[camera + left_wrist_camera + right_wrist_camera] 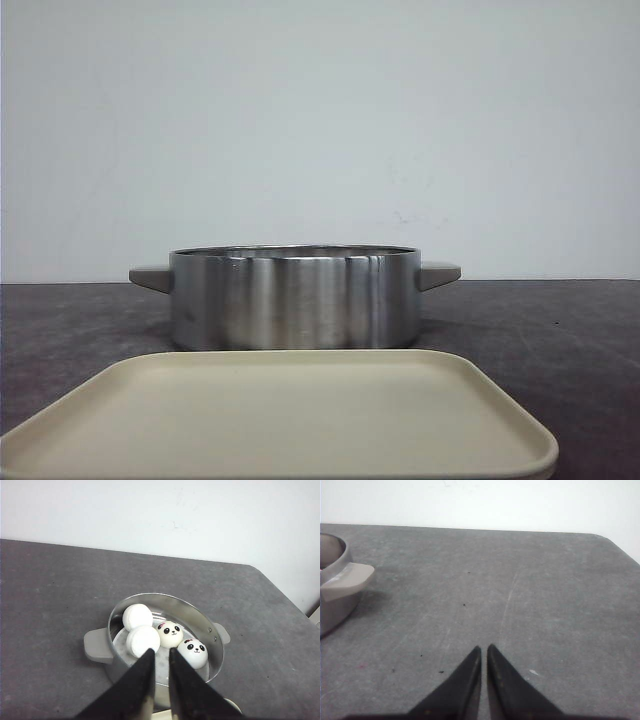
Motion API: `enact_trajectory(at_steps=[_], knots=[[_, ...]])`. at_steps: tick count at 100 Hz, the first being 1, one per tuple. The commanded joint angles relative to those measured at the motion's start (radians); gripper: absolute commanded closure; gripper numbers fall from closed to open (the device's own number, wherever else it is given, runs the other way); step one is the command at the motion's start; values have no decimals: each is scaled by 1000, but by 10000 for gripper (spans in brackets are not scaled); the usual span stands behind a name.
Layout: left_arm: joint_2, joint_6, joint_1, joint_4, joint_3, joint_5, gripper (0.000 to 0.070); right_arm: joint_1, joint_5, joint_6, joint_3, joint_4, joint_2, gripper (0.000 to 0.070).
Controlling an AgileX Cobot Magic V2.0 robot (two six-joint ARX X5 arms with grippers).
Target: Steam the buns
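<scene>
1. Left gripper [160, 652] hangs high, short of the near rim of the steel pot [150, 605], fingers almost together with a thin slit between, holding nothing.
2. All four buns [165, 635] sit inside the pot: two show plain white backs on the left, touching each other; two show panda faces on the right, also touching.
3. Front view: the pot stands mid-table, grey handles out to both sides, just behind a cream tray [300, 420].
4. Right gripper [484, 650] is over bare grey table [520, 580], fingers nearly closed, empty, well right of the pot's handle [350, 577].
</scene>
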Motion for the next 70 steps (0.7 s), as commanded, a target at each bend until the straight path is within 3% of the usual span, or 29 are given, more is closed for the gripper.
enact_trajectory(at_steps=[1,13,24,34,49,57,70], knots=[[5,0,-10,2,16,-5,700,-2,0,-8,-4,12,-1,687],[-2,77,3,2,15,-12,700,-2,0,-8,-4,12,-1,687],[-10,156,97,26,-15,-4,700,-2,0,-8,-4,12,-1,687],[-31,161,232,106,-107,138,700,-2,0,-8,-4,12,-1,687],[-120,160,430,351,-364,379,700,-2,0,-8,-4,12,-1,687],[-186,160,493,480,-509,422,700,-2,0,-8,-4,12,-1,687],[-325,158,576,599,-698,422,700,-2,0,-8,-4,12,-1,687]])
